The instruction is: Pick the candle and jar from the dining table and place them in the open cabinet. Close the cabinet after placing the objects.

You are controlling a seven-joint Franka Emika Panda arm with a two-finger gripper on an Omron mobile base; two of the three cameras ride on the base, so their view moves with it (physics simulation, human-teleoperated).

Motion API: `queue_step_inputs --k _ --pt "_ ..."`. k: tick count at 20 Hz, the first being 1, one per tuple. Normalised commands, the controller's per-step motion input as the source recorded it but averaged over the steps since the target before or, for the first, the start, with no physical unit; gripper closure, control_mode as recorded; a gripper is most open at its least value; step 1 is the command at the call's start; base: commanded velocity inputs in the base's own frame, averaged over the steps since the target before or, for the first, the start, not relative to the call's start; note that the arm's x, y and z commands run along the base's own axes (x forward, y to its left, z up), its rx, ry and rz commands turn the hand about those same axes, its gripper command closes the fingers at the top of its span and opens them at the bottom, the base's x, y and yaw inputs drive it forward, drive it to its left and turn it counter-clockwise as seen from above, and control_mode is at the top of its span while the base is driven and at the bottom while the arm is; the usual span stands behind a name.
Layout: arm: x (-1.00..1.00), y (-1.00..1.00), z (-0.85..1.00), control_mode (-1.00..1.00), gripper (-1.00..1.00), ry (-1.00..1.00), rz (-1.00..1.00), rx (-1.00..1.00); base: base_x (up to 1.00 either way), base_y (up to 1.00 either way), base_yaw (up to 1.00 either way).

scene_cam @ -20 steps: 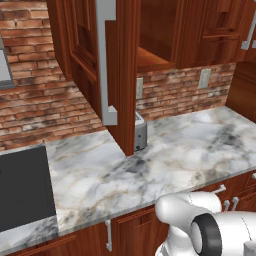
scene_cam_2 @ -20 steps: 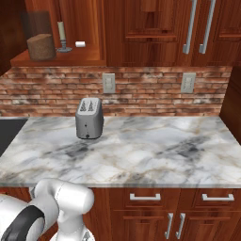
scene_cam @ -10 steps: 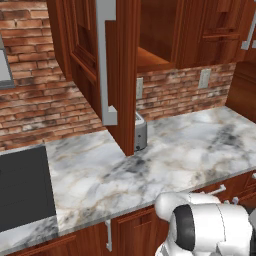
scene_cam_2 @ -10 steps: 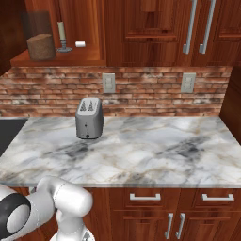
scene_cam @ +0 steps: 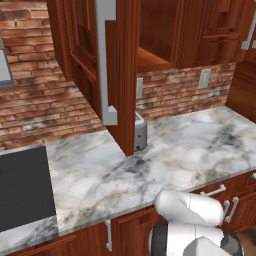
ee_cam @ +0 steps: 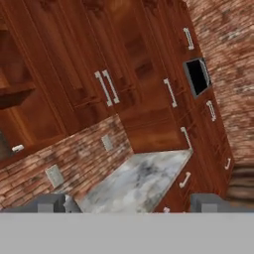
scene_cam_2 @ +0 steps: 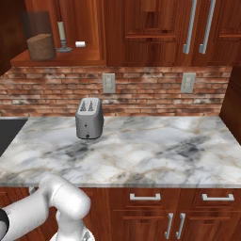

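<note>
Jar (scene_cam_2: 40,46) and candle (scene_cam_2: 61,38) are placed on cabinet (scene_cam: 125,75) shelf; gripper (ee_cam: 128,202) is spread wide, nothing held; door closing is left

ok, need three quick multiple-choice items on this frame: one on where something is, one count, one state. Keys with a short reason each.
1. Where is the jar?
A. on the worktop
B. on the open cabinet's shelf
C. in the tool

2. How many wall outlets are on the brick backsplash in the right base view?
A. one
B. two
C. four

3. The cabinet door is:
A. open
B. closed
C. missing

Key: 1 B, it stands beside the candle on the shelf. 2 B, one behind the toaster, one further right. 3 A, it swings out over the worktop.
</note>
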Motion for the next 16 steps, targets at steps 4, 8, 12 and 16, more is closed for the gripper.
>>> queue_step_inputs --k 4,8,12,16 --pt "-0.06 0.88 0.24 -1.0 -1.0 0.18 -0.03 -0.29 0.0 0.0 0.0" --pt "0.03 0.88 0.28 -1.0 -1.0 0.17 -0.02 -0.3 0.0 0.0 0.0" --pt "0.34 0.79 0.2 -1.0 -1.0 0.05 -0.1 -0.26 0.0 0.0 0.0" --pt "0.37 0.58 0.13 -1.0 -1.0 0.02 -0.12 -0.2 0.0 0.0 0.0"
